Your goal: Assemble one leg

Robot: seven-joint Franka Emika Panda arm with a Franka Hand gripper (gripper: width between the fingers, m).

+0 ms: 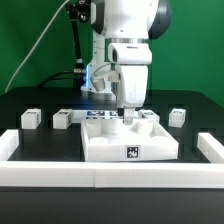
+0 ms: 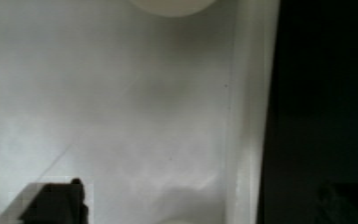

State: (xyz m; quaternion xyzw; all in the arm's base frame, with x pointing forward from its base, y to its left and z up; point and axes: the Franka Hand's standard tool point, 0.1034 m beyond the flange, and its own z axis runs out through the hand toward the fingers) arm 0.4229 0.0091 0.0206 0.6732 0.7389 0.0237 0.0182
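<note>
On the black worktop (image 1: 20, 100), at the exterior view's left, the far-left leg (image 1: 32, 118) and the next leg (image 1: 62, 119) are lying on their sides, a gap between them, both well apart from the tool (image 1: 129, 110). The tool is hanging low over the big white tray piece (image 1: 130, 150), its fingers (image 2: 51, 202) spread wide and gripping nothing. A third leg (image 1: 178, 117) is resting at the exterior view's right, beside the tray piece

Four white blocks seen: leg (image 1: 32, 118) and leg (image 1: 62, 119) at middle left, leg and leg (image 1: 178, 117) at middle right; one square tray (image 1: 105, 148); one marker board (image 1: 98, 117); one gripper (image 1: 129, 118).
</note>
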